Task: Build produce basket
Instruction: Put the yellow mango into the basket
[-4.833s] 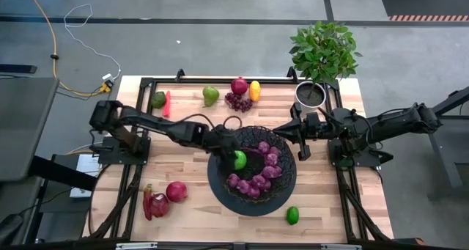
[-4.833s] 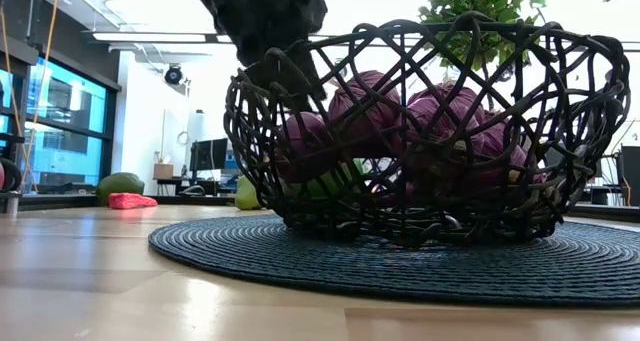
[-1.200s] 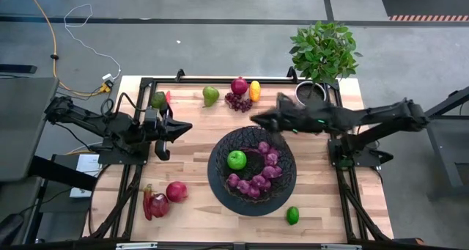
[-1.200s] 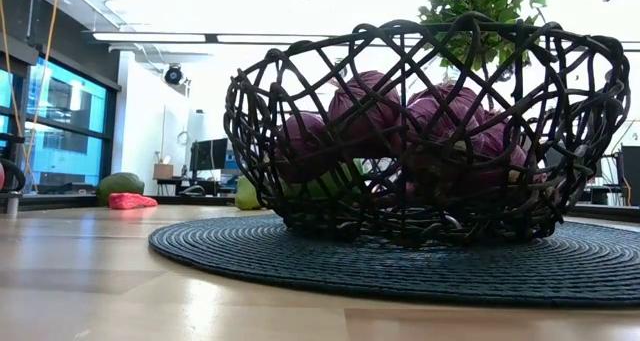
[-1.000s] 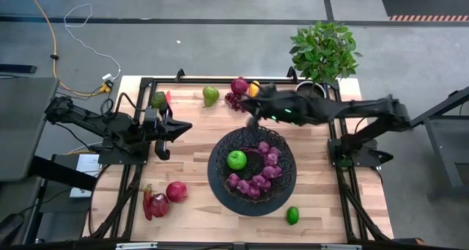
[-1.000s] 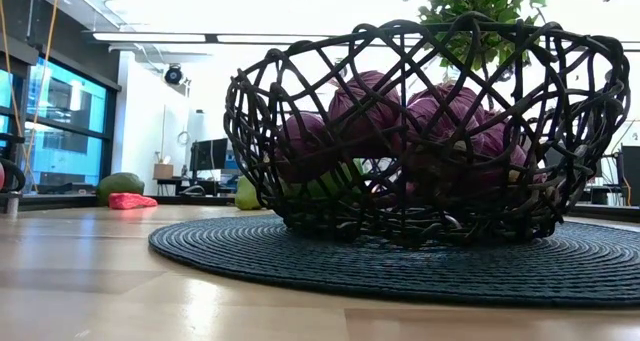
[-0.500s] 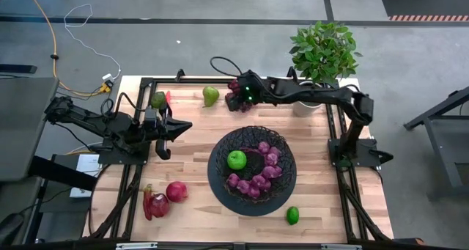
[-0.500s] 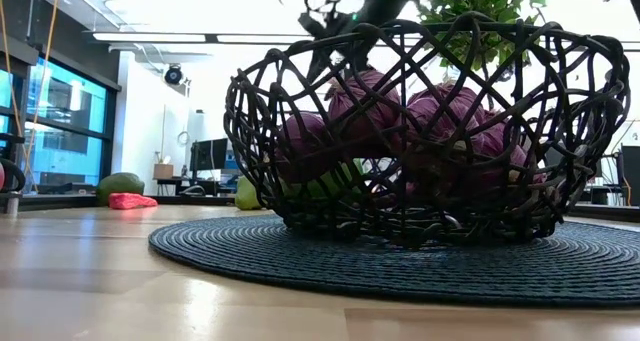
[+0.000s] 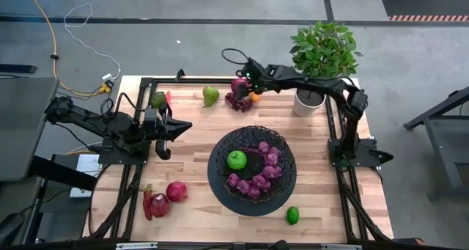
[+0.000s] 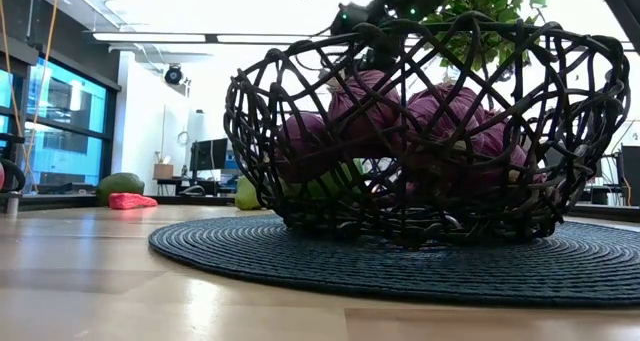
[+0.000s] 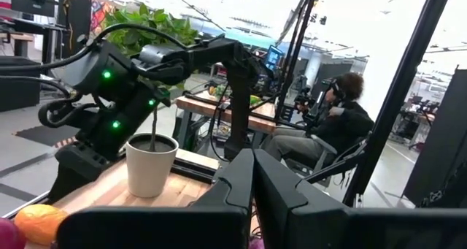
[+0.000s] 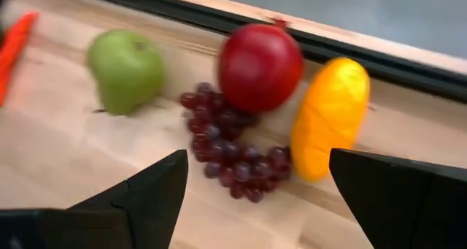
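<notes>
From my station I find the left gripper (image 9: 182,125) parked over the left side of the counter (image 9: 190,169), its fingers pressed together and holding nothing; it points toward the middle and lies well apart from the far-edge fruit, so I judge it the farther arm for what comes next. Moving right along the far edge, the green pear (image 9: 211,95) lies alone, then a tight cluster: the purple grapes (image 9: 237,101) with the red apple (image 9: 239,85) touching them on the far side and the orange-yellow fruit (image 9: 254,96) just beside them. The right gripper (image 9: 246,80) hangs directly above this cluster, jaws spread wide and empty. In its wrist view the grapes (image 12: 230,143) sit between the two open fingers (image 12: 139,194), the apple (image 12: 260,66) just beyond them, and the orange-yellow fruit (image 12: 330,116) nearer the other finger, its long axis running roughly along the direction of reach rather than across the jaws. I cannot tell which of the three is the intended pick; the grapes are the best centred. The basket (image 9: 218,182) stands on its dark mat at the counter's middle, nearer me than the cluster, already holding a green apple (image 9: 236,160) and several purple onions (image 9: 258,178). A lime (image 9: 292,215) rests on the counter by the basket's near right.
</notes>
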Tool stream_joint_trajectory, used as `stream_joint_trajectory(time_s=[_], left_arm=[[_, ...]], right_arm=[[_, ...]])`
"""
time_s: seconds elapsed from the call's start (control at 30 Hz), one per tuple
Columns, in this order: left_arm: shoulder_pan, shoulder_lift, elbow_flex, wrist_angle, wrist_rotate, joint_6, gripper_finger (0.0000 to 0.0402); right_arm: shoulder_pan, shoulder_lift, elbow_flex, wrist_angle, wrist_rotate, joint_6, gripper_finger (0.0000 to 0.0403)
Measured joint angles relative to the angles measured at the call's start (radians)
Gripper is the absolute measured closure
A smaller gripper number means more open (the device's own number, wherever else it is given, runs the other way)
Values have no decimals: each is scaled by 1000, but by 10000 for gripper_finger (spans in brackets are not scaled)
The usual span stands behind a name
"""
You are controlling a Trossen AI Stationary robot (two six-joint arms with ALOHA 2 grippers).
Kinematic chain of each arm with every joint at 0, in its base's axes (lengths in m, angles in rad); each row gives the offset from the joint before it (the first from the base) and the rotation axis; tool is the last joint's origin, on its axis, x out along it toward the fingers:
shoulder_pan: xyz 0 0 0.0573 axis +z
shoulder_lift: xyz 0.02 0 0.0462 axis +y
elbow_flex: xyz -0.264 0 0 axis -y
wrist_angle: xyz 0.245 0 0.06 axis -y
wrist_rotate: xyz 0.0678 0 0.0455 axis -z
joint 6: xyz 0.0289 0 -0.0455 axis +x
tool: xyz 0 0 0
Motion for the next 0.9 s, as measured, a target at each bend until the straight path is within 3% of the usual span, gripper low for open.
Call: stream_joint_trajectory(time_s=[0.27, 0.57, 0.9], left_arm=[[0, 0, 0, 0, 0, 0, 401], [0, 0, 0, 0, -59, -29, 401], [0, 0, 0, 0, -132, -11, 401]], right_arm=[[-44, 53, -1, -55, 0, 33, 86], [-96, 129, -2, -61, -93, 5, 86], [-112, 182, -2, -63, -55, 44, 86]])
